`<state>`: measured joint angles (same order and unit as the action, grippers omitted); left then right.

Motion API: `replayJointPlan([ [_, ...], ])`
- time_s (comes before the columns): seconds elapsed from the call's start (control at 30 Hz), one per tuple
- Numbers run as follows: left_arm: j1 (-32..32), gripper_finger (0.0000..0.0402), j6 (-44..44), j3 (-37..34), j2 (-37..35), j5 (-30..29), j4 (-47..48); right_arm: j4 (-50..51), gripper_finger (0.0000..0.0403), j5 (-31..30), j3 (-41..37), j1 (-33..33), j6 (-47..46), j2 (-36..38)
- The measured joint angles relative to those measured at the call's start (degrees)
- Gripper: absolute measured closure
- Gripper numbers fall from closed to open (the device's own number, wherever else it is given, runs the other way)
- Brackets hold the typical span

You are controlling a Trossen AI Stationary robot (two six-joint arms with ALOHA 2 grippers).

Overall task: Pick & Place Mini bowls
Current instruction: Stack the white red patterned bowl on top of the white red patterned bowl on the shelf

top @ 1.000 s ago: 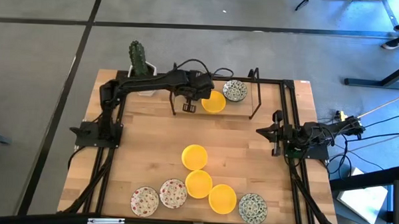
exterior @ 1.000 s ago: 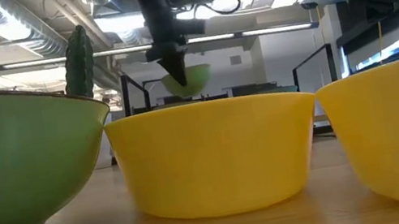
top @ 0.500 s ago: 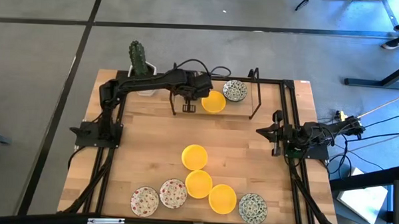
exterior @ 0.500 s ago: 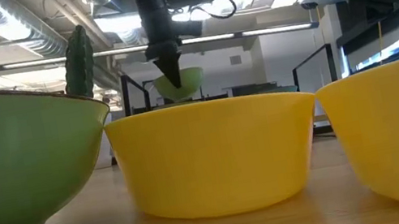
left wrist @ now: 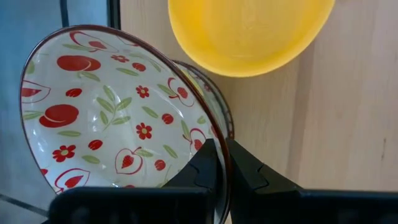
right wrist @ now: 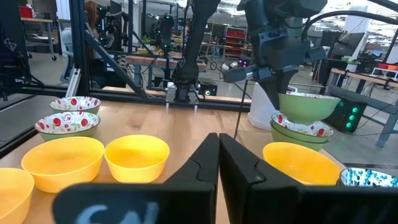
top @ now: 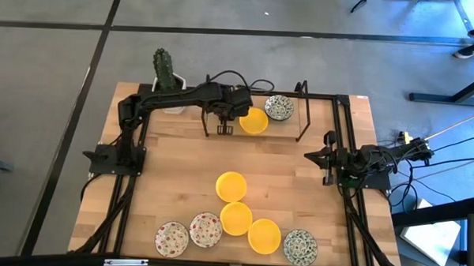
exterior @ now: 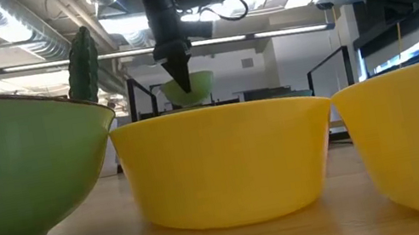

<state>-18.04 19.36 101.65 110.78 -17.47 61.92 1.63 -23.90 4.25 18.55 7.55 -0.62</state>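
A row of six small round mini bowls (top: 236, 237) lies along the wooden desk (top: 172, 178) front edge; four more bowls (top: 266, 115) sit at the back, a green cactus (top: 163, 67) behind the back-left corner.

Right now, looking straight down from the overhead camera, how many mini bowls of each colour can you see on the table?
Yellow bowls: 4
Red floral bowls: 2
Blue-green patterned bowls: 2
Total: 8
Not counted: the held red floral bowl, which the left hand grips by the rim, and the two stacked under it, hidden from above.
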Motion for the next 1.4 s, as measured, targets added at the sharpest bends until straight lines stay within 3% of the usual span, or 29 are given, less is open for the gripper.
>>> replayJointPlan([
  [0.67,-0.8,0.0392,2.9,0.0,5.7,-2.5,0.9,0.9,0.0389,0.5,0.0,0.0,0.2,0.0],
  [1.07,-0.8,0.0333,2.4,0.0,5.5,-3.3,2.8,0.9,0.0389,0.6,0.0,0.0,-0.9,0.0],
  [1.4,2.6,0.0308,2.6,0.0,4.6,-8.6,8.9,1.0,0.0389,0.6,0.0,0.0,-0.9,0.0],
])
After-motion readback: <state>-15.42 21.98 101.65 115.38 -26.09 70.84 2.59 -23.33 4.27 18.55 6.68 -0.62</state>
